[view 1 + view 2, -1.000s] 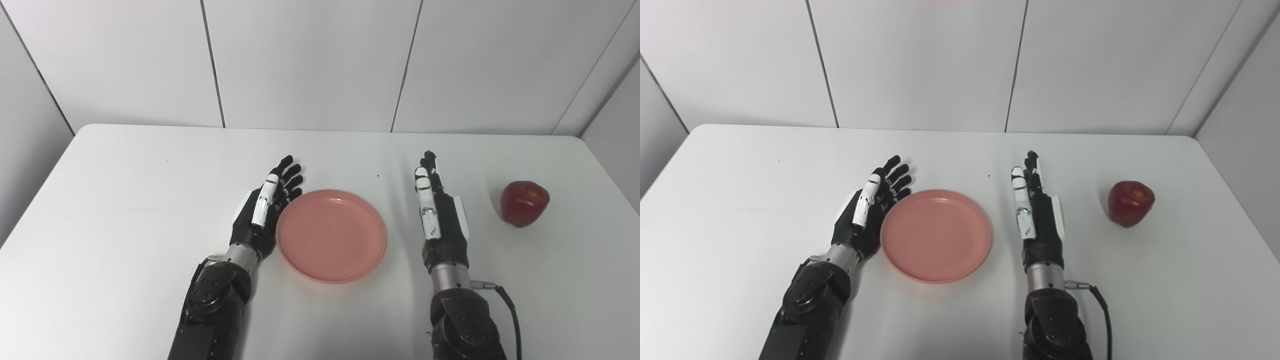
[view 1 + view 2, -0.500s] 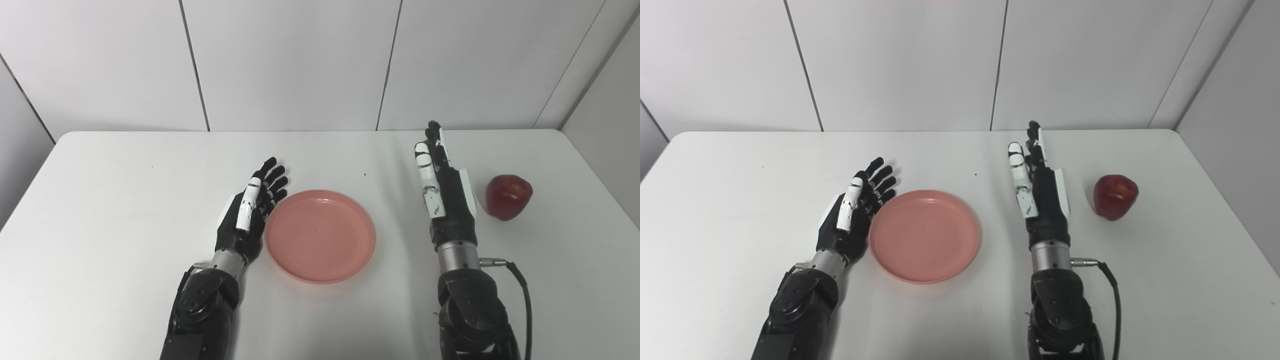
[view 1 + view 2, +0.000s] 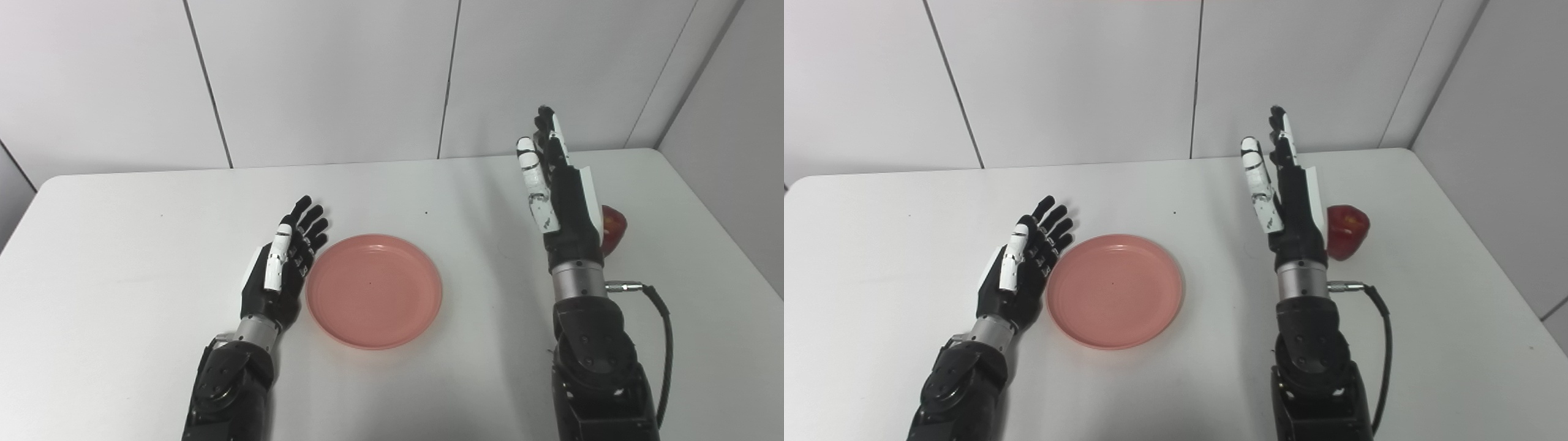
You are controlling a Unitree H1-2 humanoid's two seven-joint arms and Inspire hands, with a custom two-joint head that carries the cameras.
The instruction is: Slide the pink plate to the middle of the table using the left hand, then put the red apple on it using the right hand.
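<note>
Right hand (image 3: pixel 1289 202) raised beside apple (image 3: pixel 1346 231)

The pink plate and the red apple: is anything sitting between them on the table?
Only the raised right hand stands between pink plate and red apple; both views show it.

Pink plate (image 3: pixel 374 291) smooth matt plastic, apple (image 3: pixel 1346 231) glossy, table (image 3: pixel 122 245) matt.
</note>
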